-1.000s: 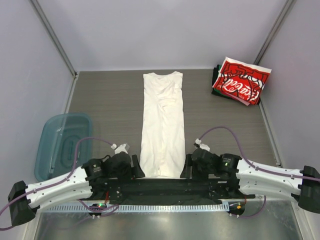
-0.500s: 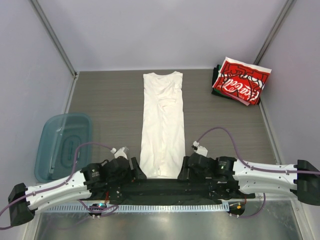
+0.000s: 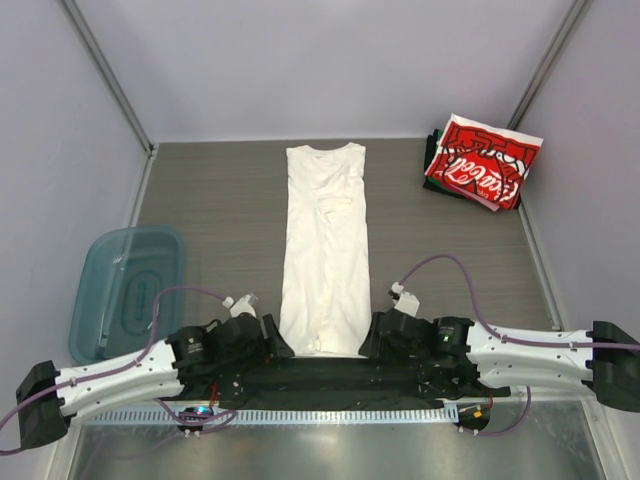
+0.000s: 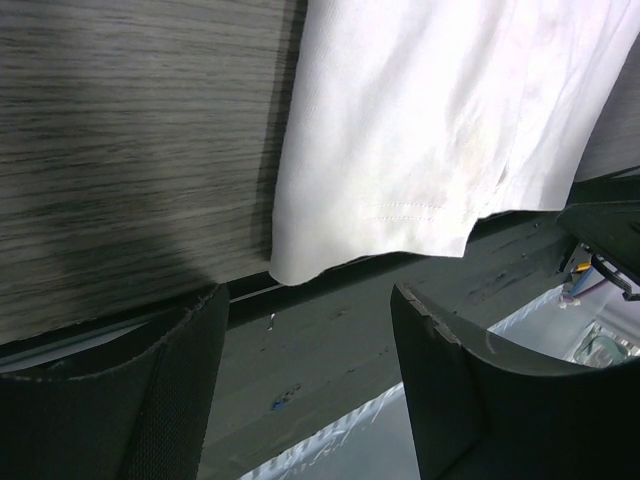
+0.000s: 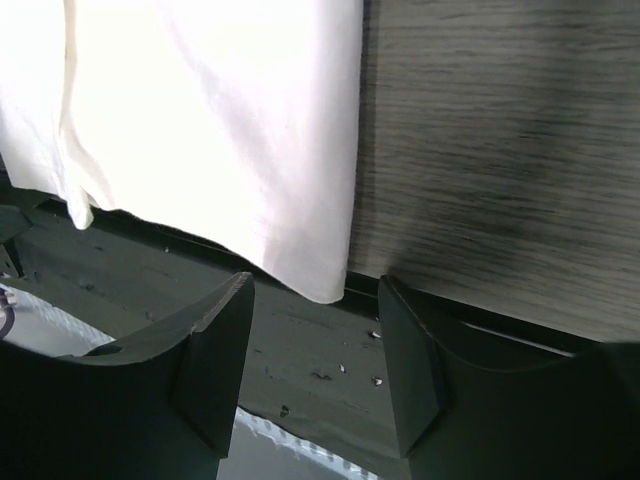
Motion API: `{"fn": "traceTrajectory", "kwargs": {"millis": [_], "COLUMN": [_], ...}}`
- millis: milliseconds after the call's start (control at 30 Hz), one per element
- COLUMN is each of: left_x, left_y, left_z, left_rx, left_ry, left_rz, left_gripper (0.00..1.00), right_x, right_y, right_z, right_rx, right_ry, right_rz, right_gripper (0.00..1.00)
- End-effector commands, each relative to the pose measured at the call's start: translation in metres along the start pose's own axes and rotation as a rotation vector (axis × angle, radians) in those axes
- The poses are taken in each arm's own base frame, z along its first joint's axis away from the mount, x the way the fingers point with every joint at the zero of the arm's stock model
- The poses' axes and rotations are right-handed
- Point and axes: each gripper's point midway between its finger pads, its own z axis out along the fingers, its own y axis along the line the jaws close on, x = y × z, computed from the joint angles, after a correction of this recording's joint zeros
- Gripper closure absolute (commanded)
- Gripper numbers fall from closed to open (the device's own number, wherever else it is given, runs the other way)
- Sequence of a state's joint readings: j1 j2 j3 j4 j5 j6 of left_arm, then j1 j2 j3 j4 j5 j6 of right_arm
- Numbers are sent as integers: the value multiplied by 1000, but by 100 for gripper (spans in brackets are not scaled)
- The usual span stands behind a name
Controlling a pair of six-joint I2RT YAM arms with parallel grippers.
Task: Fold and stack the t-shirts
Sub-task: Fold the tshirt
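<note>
Teal see-through plastic bin point(image 3: 128, 290) sits off at the left edge, not really part of this. Next over, the left gripper point(image 3: 268, 340) is down low at the near-left corner of the hem. Its jaws are apart with nothing between them, and the cloth corner lies just ahead of the gap.

In the middle of the grey wood-grain table point(image 3: 210, 210) is the plain white short-sleeved tee point(image 3: 325, 250), lying flat as a long narrow strip. Its long axis runs near to far, collar toward the back wall, hem lapping over the table's near edge.

The right gripper point(image 3: 370, 336) mirrors that at the near-right hem corner, also open and empty. In the far right corner is the stack of folded shirts point(image 3: 480, 165), a red one with white script on top.

I'd call this shirt about halfway: the sides look folded in, but the crosswise fold and the move onto the stack aren't done.
</note>
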State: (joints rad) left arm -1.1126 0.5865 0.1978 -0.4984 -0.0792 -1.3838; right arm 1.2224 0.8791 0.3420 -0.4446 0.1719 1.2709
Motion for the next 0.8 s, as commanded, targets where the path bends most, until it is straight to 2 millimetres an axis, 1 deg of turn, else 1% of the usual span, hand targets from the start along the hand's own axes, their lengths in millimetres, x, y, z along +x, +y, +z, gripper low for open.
{"fn": "traceTrajectory", "kwargs": {"millis": [0,100,167,200,233,333,367,400,433,467,533,567,633,667,767], "left_x": [-3,-5,-7,-9,-10,-14,-15,-16,-17,-18,-19,-20,-22,-23,-26], "left_y": [7,9,8,4,5,3,4,3,2,2,1,0,-1,-1,-2], "left_z": [9,13,14,15,16,19,20,20,21,21,22,22,21,21,18], "left_rx": [-22,-36,-40,-28,-37,-36,-44,-40,-41,-41,-39,-36,-34,-32,-29], "left_ry": [-28,-42,-53,-60,-69,-88,-96,-100,-103,-109,-114,-121,-128,-131,-146], "left_rz": [-23,-26,-29,-32,-31,-36,-35,-36,-34,-36,-33,-35,-31,-29,-31], "left_gripper": [33,36,39,39,40,45,50,52,54,61,66,70,73,76,78], "right_x": [-14,-14,-14,-14,-16,-15,-15,-14,-14,-14,-14,-14,-14,-14,-13], "right_y": [3,2,2,0,2,0,0,-1,-1,0,-1,-1,-2,-1,-5], "right_z": [5,9,11,13,13,16,17,17,17,17,17,17,17,16,16], "right_rx": [-19,-14,-12,-2,-6,5,6,9,8,6,4,1,0,-6,-5], "right_ry": [-89,-92,-96,-97,-102,-102,-100,-98,-97,-99,-99,-100,-100,-102,-100], "right_rz": [29,31,30,28,29,23,23,21,19,23,25,25,30,35,37], "right_gripper": [42,43,44,45,45,50,54,56,60,63,67,71,76,79,82]}}
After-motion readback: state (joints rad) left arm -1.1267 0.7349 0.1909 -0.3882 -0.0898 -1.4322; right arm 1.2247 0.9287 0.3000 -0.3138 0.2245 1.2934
